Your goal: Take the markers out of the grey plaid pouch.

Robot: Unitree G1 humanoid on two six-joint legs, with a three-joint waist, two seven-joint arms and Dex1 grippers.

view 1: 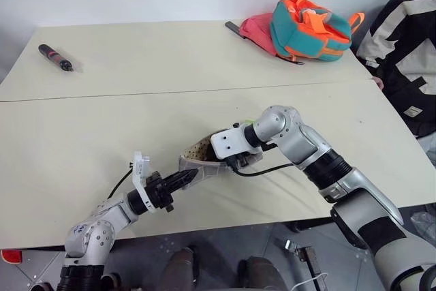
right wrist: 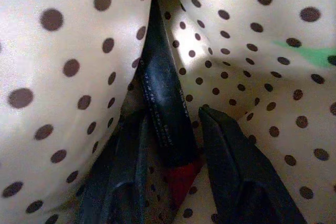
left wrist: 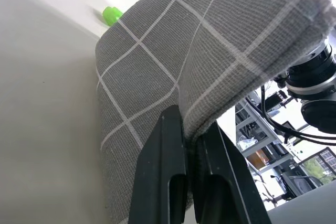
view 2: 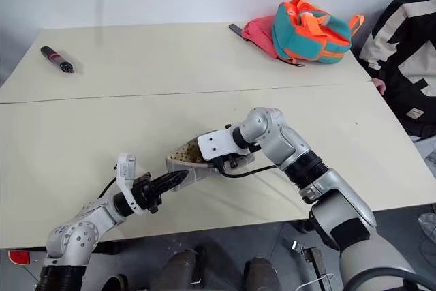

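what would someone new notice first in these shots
First the two arms meeting over the table's near half: the left end effector is shut on the rim of the grey plaid pouch, while the right end effector reaches inside it, fingers open either side of a black marker with a red end. Next, the teal-and-orange backpack at the far right.

Pouch grey, white grid; lining tan, brown dots; marker black, red end.

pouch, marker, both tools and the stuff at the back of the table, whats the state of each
grey plaid pouch: mouth open, edge pinched
marker: inside the pouch, between the right tool's fingers, not clamped
left tool: shut on the pouch edge
right tool: open, inside the pouch
backpack: lying on the table
black-and-red pen: lying flat
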